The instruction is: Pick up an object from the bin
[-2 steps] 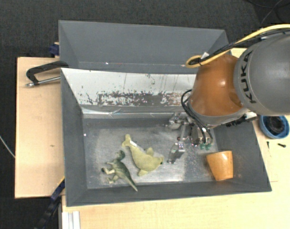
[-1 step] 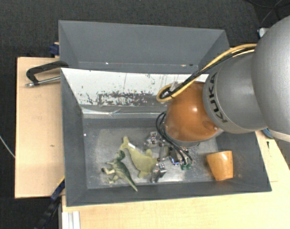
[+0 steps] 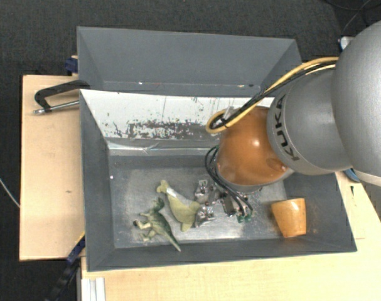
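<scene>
One pale dinosaur (image 3: 180,209), left of the orange cup (image 3: 289,216), lies just beside the gripper (image 3: 206,207), whose opening I cannot tell; an off-centre close could shove it aside

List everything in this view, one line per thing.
Bin: one, grey metal, middle of the view.
Pale dinosaur toy: one, yellowish green, middle of the floor, just left of the gripper.
Green dinosaur toy: one, darker green, front left of the floor, beside the pale one.
Cup: one, orange, front right of the floor, apart from the toys.
Gripper: one, metal, low over the floor's middle.
Arm: one, grey, orange wrist cover, reaching in from the right.
</scene>
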{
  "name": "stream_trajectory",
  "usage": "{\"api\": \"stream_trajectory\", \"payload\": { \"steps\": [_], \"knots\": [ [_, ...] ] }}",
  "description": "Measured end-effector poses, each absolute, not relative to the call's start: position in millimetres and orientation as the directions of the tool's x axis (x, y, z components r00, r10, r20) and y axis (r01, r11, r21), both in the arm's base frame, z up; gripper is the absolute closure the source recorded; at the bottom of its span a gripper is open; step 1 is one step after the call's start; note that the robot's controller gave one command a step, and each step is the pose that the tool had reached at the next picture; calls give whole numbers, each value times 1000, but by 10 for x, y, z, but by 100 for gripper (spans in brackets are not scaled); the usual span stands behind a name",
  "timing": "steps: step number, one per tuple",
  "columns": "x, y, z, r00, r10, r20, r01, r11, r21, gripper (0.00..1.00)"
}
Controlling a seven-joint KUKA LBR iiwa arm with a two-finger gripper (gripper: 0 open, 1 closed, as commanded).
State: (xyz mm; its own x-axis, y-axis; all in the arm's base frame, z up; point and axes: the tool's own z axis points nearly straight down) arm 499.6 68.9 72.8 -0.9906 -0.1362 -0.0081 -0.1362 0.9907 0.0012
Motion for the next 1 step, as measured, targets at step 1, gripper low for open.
{"api": "stream_trajectory", "payload": {
  "steps": [1],
  "knots": [
    [5323, 528, 2301, -899, -437, -13, -437, 899, -4, 100]
  ]
}}
